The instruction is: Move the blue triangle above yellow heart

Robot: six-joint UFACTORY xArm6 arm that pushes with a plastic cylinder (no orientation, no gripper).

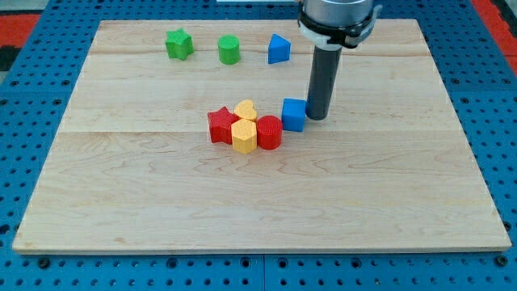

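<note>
While your pincer is nowhere visible, my tip (317,118) touches the blue cube (293,115); blue triangle (279,49) sits apart.

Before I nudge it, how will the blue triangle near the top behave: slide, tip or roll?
The blue triangle sits flat on the smooth wooden board, so it probably slides rather than rolls. Low and squat, it seems unlikely to tip. An off-centre push may spin it. My tip is beside the blue cube.

lab (blue pegboard (48,32) bench)
</note>
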